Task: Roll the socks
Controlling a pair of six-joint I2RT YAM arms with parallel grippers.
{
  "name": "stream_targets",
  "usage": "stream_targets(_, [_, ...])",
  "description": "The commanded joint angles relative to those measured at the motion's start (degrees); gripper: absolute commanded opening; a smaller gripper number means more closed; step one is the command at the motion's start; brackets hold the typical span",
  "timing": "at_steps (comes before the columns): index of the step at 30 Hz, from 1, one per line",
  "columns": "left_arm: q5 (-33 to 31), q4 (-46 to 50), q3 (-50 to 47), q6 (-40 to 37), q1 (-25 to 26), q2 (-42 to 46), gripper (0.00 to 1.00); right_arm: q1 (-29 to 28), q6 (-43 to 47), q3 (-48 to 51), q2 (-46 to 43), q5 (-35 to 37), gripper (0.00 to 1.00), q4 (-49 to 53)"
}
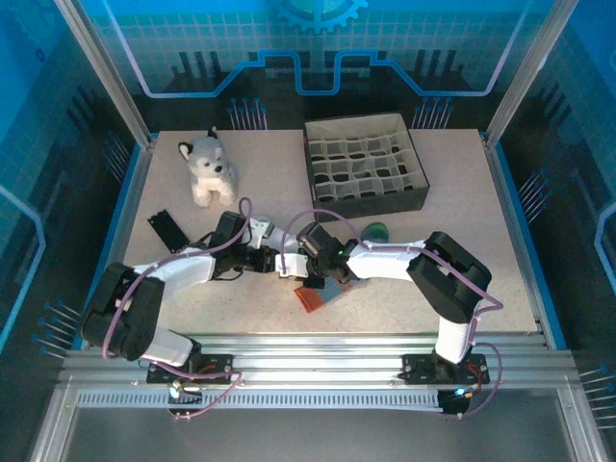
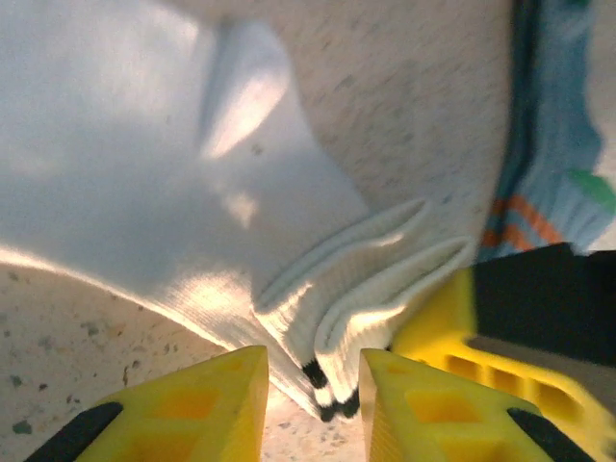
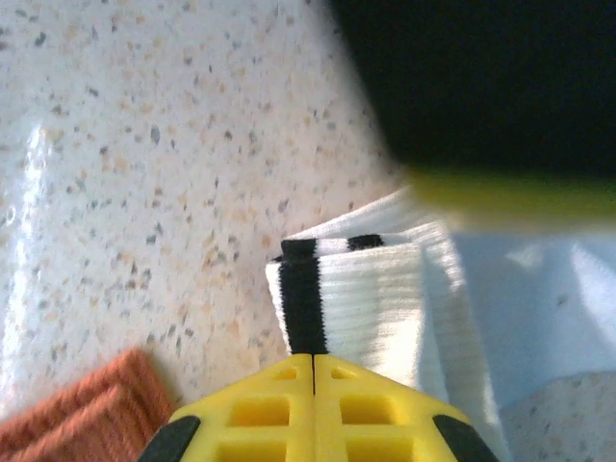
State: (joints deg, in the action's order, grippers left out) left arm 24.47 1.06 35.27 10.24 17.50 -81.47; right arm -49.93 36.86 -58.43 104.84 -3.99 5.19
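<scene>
The white fabric sock with dark cuff stripes (image 2: 144, 173) lies on the tabletop (image 1: 462, 192), centrally by the near edge. The right hand (image 3: 313, 371) pinches its cuff, closed; the left hand (image 2: 315, 404) straddles it, parted. It is probably best to keep the layers aligned and roll tightly.

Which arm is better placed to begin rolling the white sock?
Likely right. The right gripper is shut on the white sock at its striped cuff; the left gripper stands open around that cuff.
</scene>
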Motion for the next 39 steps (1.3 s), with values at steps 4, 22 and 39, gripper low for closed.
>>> stream_targets(4, [7.8,-2.8,1.1,-4.6,-6.4,8.4,0.33,1.1,-2.3,-3.1,1.4,-6.5,0.0,10.0])
stream_targets(22, [-11.7,-8.2,-15.7,-61.8,14.6,24.4,0.41,5.3,-4.5,-7.9,2.4,-17.3,0.0,16.7])
stream_targets(39, [-20.2,-30.5,-17.5,-69.3,19.5,4.0,0.38,7.7,-3.9,-12.4,4.4,-22.6,0.0,23.9])
